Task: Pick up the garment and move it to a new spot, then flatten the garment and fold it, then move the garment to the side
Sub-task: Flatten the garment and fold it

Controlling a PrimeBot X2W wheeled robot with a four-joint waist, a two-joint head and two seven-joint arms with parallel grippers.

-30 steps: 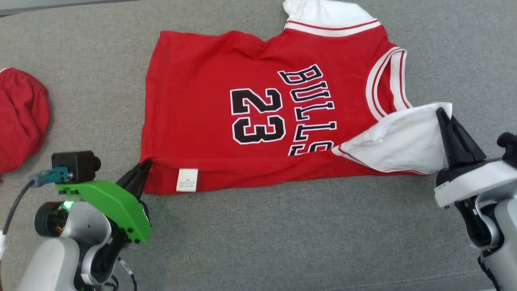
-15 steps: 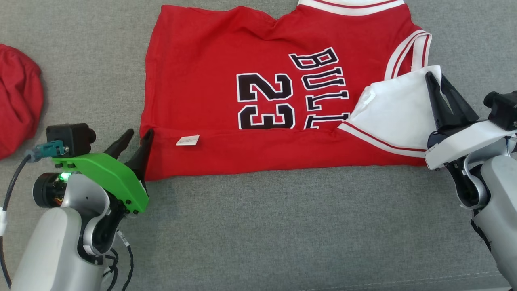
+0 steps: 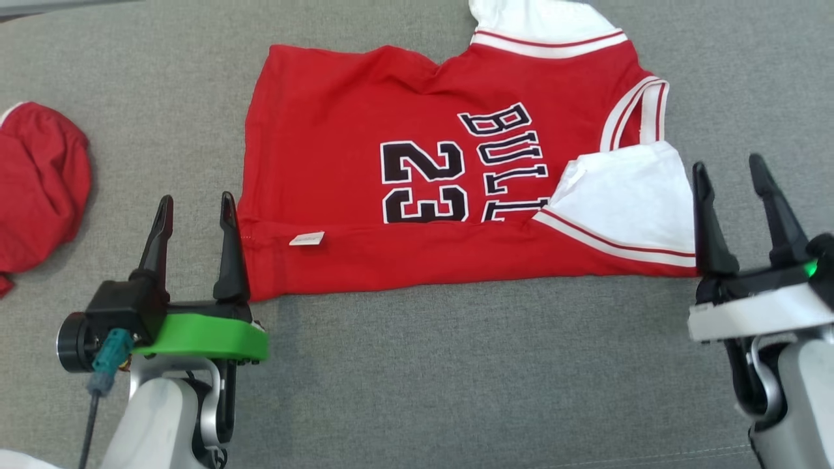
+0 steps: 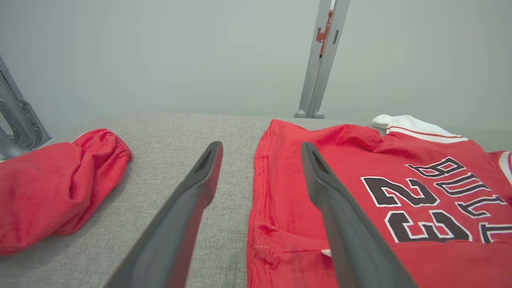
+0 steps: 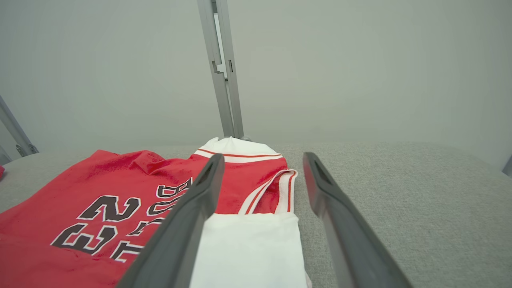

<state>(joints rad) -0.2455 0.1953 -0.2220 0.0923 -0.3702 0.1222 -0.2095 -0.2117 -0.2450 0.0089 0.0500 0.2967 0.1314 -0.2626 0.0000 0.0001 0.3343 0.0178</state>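
Observation:
A red jersey (image 3: 365,143) with "BULLS 23" in black lies flat on the grey cushion, its near edge folded over into a red band (image 3: 417,254) with a white sleeve (image 3: 625,198) on top. In the left wrist view the jersey (image 4: 360,172) lies under the right finger. In the right wrist view the jersey (image 5: 120,180) and its white sleeve (image 5: 252,252) lie ahead. My left gripper (image 3: 193,203) stands open at the jersey's near left corner. At the near right corner my right gripper (image 3: 728,166) is open too. Neither holds cloth.
A second red garment (image 3: 36,185) lies bunched at the far left, also seen in the left wrist view as a red heap (image 4: 52,180). Bare grey cushion (image 3: 456,365) spreads in front of the jersey. Metal posts (image 5: 222,68) stand behind the surface.
Both grippers let go of the jersey's folded edge, opened wide and rose a little. The folded band and white sleeve now rest flat. The camera also shifted.

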